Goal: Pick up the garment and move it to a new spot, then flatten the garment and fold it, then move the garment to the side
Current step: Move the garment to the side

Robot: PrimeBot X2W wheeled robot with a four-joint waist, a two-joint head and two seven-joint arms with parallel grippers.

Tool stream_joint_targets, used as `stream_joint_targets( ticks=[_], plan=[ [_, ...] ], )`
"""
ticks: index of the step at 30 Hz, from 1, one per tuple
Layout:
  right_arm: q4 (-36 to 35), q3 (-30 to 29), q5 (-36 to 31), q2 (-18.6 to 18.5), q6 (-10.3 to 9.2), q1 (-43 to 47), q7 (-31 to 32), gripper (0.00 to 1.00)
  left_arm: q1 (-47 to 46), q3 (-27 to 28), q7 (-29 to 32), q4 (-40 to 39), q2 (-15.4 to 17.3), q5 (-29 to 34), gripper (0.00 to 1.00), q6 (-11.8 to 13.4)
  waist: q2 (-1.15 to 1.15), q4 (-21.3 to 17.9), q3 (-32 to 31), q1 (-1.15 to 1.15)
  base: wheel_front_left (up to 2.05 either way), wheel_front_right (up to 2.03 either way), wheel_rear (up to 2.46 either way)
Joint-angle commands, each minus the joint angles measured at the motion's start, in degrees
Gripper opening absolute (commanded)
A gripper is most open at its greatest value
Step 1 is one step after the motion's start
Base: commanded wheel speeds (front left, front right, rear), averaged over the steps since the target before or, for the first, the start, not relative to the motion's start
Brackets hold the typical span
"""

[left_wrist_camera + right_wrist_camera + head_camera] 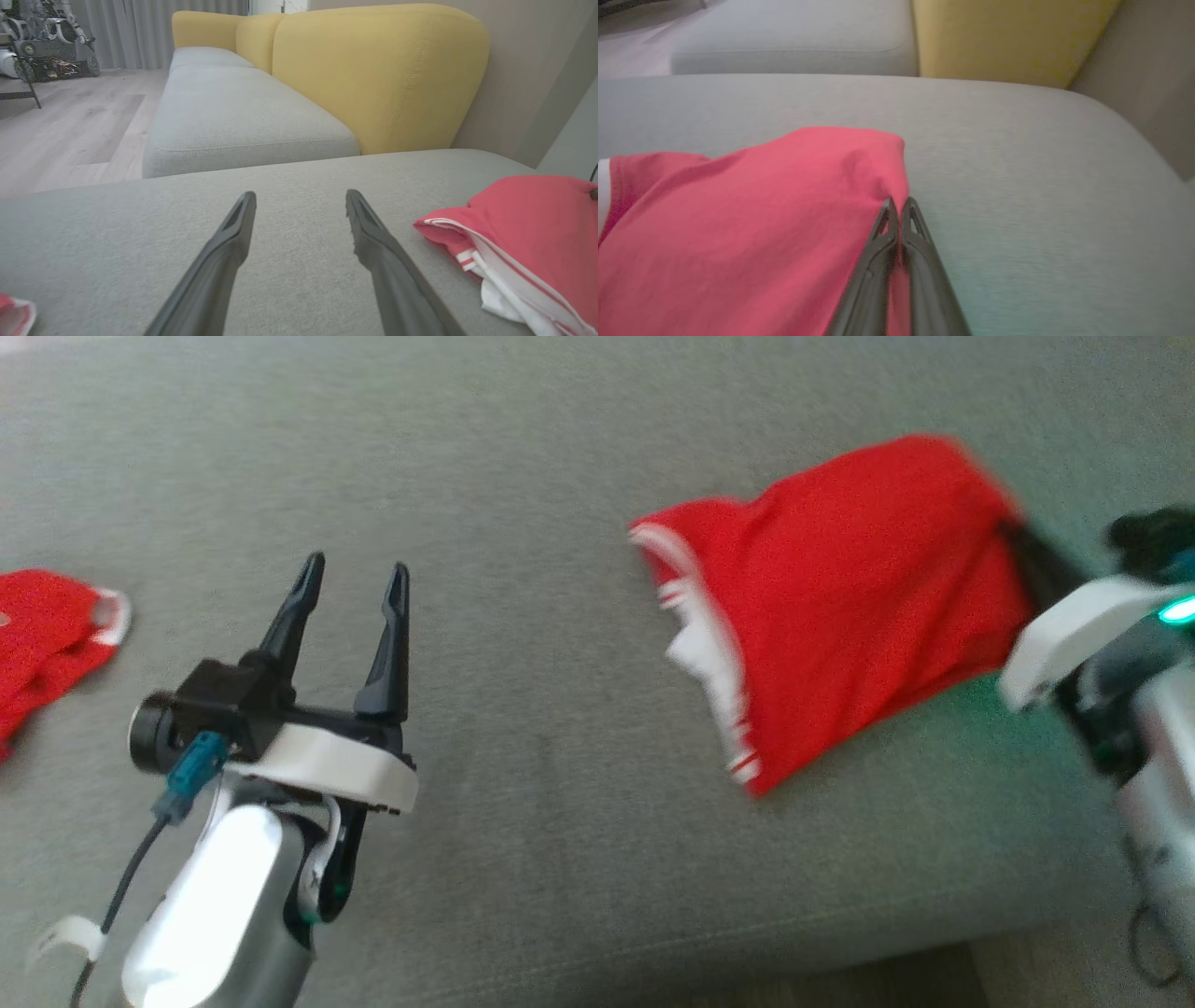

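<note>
Right wrist view: a corner pinch

The right gripper (899,204) has its 2 fingers pressed together on a puckered corner of the red garment (738,224), which lies folded on the grey seat cushion (1017,186). Head view: the garment, edged with white bands, occupies the cushion's right half, its far-right corner meeting the blurred right gripper. The left gripper (358,567) hangs over the cushion well to the garment's left, its 2 fingers standing apart. Another red cloth (47,625) lies at the left edge. Left wrist view: a yellow backrest (373,70) stands beyond the cushion.
</note>
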Motion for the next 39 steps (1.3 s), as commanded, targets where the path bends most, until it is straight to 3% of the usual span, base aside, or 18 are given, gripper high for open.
stream_joint_targets(
  ticks=[1,8,21,34,35,36,39],
  plan=[
    [-0.4,-1.3,0.0,-2.4,-0.04,-3.0,-1.2,0.00,-3.0,2.2,0.2,-2.4,1.7,0.7,1.00,-0.2,0.00,-3.0,2.8,-0.01,0.00,0.00,0.00],
    [5.4,-4.4,1.2,-4.9,-0.04,-11.1,-3.5,0.00,-5.5,1.5,2.0,-4.1,3.3,1.9,1.00,-0.7,0.00,-6.3,6.7,-0.01,0.00,0.00,0.00],
    [17.2,-10.6,2.1,-7.7,-0.04,-23.6,-7.5,0.00,-8.9,0.4,4.6,-7.0,4.9,3.5,1.00,-0.9,0.00,-8.3,12.7,-0.01,0.00,0.00,0.00],
    [28.3,-16.7,-5.2,-5.3,-0.04,-30.6,-9.5,0.00,-10.5,-0.2,5.2,-7.3,5.3,3.6,1.00,-0.9,0.00,-9.1,15.0,-0.01,0.00,0.00,0.00],
    [29.1,-17.3,-5.9,-5.1,-0.04,-31.0,-9.7,0.09,-10.7,-0.2,5.1,-7.2,5.3,3.5,1.00,-0.9,0.00,-9.1,15.0,-0.01,0.00,0.00,0.00],
    [30.1,-18.1,-6.7,-5.0,-0.04,-31.3,-9.6,0.41,-10.7,-0.2,5.1,-7.1,5.2,3.5,1.00,-1.0,0.00,-9.0,15.0,-0.01,0.00,0.00,0.00],
    [31.5,-19.3,-8.0,-4.0,-0.04,-32.1,-10.1,0.69,-11.0,-0.3,4.9,-6.9,5.2,3.3,1.00,-0.9,0.00,-9.0,15.1,-0.01,0.00,0.00,0.00]
  ],
)
